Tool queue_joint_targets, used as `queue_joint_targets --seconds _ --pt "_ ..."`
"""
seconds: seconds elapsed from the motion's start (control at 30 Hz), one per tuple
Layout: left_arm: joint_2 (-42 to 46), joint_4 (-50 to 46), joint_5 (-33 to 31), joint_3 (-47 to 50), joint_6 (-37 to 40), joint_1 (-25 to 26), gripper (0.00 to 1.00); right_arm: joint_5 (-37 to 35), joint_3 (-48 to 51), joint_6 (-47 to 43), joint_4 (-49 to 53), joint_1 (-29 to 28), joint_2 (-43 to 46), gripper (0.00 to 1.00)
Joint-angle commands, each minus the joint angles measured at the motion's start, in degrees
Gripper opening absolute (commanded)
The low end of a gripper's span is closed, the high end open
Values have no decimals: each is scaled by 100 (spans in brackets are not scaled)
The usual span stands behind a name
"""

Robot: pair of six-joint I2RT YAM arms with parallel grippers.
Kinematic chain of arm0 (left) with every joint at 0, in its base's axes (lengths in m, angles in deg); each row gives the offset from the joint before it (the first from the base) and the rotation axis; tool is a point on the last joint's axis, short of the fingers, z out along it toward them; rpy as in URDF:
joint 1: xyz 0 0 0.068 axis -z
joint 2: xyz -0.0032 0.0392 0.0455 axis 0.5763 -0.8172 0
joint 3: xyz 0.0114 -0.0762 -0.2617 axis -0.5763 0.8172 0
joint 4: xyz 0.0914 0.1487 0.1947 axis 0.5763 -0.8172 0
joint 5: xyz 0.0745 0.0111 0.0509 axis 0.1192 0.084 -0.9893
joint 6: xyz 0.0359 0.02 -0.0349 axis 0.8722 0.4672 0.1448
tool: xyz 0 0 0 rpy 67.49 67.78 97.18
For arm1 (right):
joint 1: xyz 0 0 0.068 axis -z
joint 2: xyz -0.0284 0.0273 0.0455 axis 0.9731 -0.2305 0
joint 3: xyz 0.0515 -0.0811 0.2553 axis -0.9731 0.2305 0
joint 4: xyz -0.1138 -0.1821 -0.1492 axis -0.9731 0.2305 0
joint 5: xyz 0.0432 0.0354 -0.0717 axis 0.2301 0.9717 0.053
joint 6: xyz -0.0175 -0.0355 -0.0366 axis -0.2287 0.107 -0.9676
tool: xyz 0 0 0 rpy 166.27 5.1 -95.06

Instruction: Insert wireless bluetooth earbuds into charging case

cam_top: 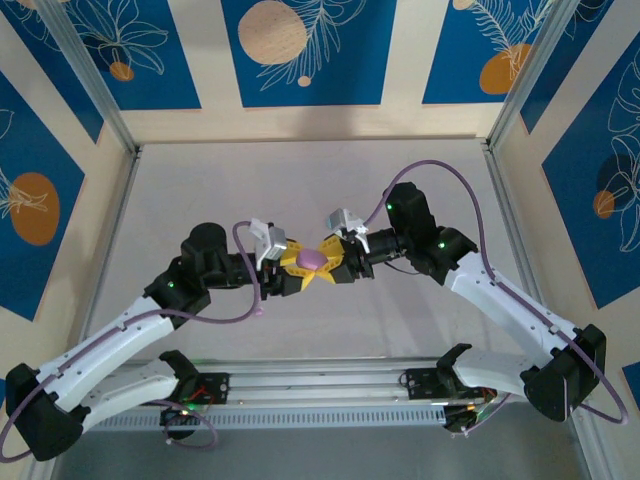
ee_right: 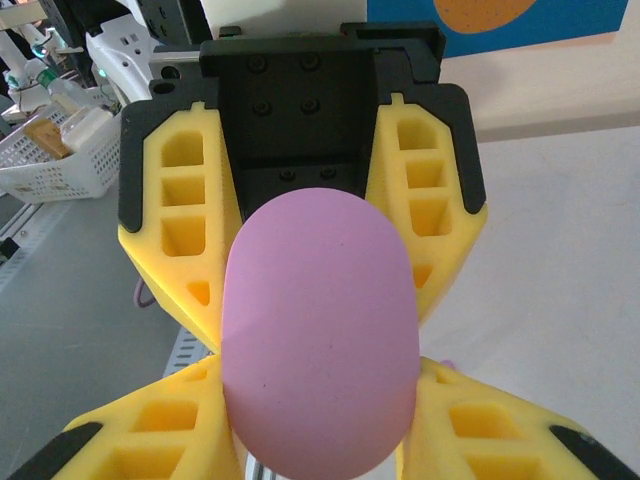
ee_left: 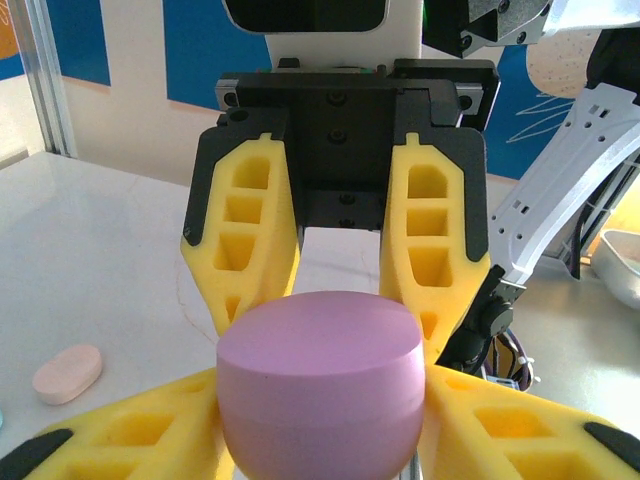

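Observation:
A lilac-pink charging case [cam_top: 312,259] is held above the middle of the table between both grippers, which meet head-on. My left gripper [cam_top: 298,272] comes in from the left and is part open around the case. My right gripper [cam_top: 330,265] comes in from the right, shut on it. In the left wrist view the case [ee_left: 320,385] sits between my yellow fingers [ee_left: 140,435], lid closed with a faint seam. In the right wrist view its rounded face [ee_right: 320,335] fills the centre between the fingers [ee_right: 150,440]. The earbuds are out of view.
A peach pebble-like case [ee_left: 67,372] lies on the white table to the left of the grippers. A white bowl's rim [ee_left: 625,265] shows at the far right. A white basket [ee_right: 55,160] stands beyond the table edge. Metal frame posts [cam_top: 95,85] bound the workspace.

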Motion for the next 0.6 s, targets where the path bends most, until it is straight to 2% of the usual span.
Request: queue_joint_targets --seconds 0.0,0.33,0.57 --pt "-10 146 232 -165 -91 8 47 -108 -136 -144 -26 -51 89 31" --pt "-9 207 319 -156 -152 10 35 -253 -47 -357 -61 -129 91 31" --pt "-29 295 346 -152 -265 10 40 -575 -49 -513 -37 -283 79 31"
